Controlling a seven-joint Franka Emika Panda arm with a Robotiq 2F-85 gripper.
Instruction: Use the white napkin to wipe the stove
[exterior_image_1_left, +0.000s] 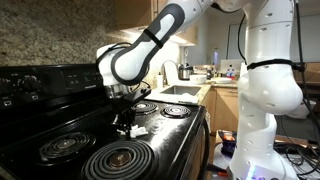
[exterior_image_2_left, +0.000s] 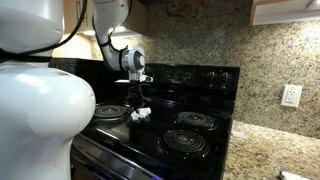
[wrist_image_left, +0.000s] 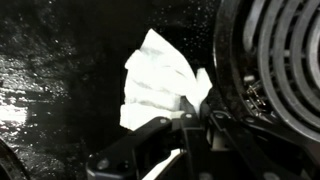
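1. In an exterior view, the gripper (exterior_image_1_left: 124, 122) is down on the stove (exterior_image_1_left: 90, 128). It is near the middle of the cooktop, in the bare strip between the coil burners and well back from the front edge. The white napkin (exterior_image_1_left: 137, 130) lies crumpled at its tips, touching the glass.
2. In an exterior view, the gripper (exterior_image_2_left: 141, 104) stands upright over the white napkin (exterior_image_2_left: 141, 115). The wad rests on the stove (exterior_image_2_left: 150, 138) midway between the side edges, short of the control panel (exterior_image_2_left: 195, 76).
3. In the wrist view, the white napkin (wrist_image_left: 158, 85) spreads just beside a burner coil (wrist_image_left: 280, 60). The jaws of the gripper (wrist_image_left: 188, 122) look drawn together on the wad's near corner, so it appears clamped.
4. Step in hand, as I judge it: the napkin is gripped and pressed down, with wiping about to start or under way. The next move calls for a steady sweep over the bare glass, light pressure, and keeping clear of the coil.
5. No brand, label or writing can be read in any view.
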